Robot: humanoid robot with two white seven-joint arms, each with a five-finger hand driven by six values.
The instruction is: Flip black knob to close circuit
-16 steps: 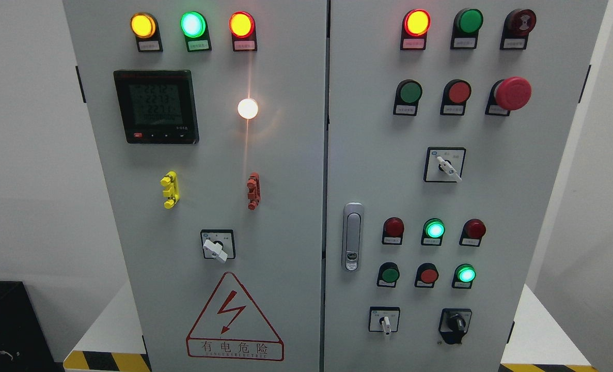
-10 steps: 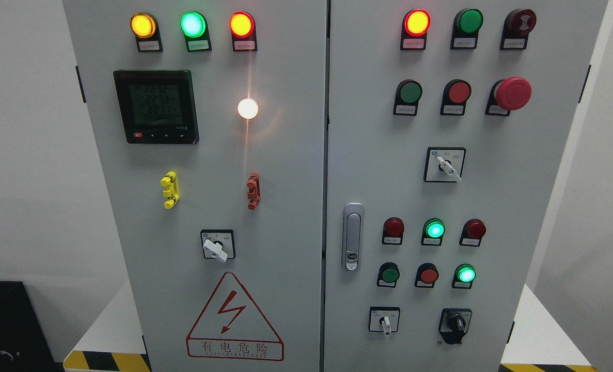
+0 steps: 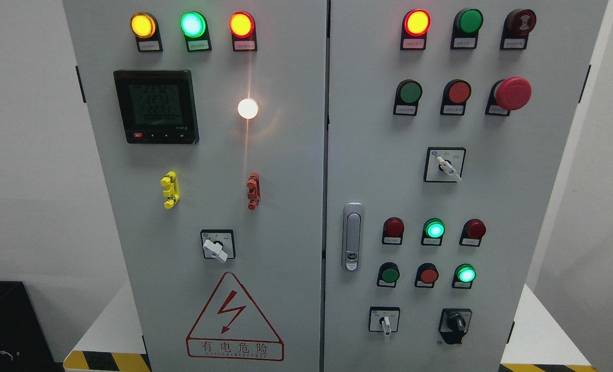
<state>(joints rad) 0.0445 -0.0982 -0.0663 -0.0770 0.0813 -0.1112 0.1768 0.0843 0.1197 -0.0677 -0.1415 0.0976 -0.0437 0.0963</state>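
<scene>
I see the black knob (image 3: 456, 324) low on the cabinet's (image 3: 285, 170) right door, right of a white switch (image 3: 385, 324). Neither hand is in my view (so their state is unknown).

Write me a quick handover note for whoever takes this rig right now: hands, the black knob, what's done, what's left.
Hands: neither is in view.
Black knob: bottom right of the right door, beside the white-handled switch. Nothing is touching it.
Done: nothing that shows; no reach has begun.
Left: bring a hand to the knob, grip it, and flip it to close the circuit.
</scene>
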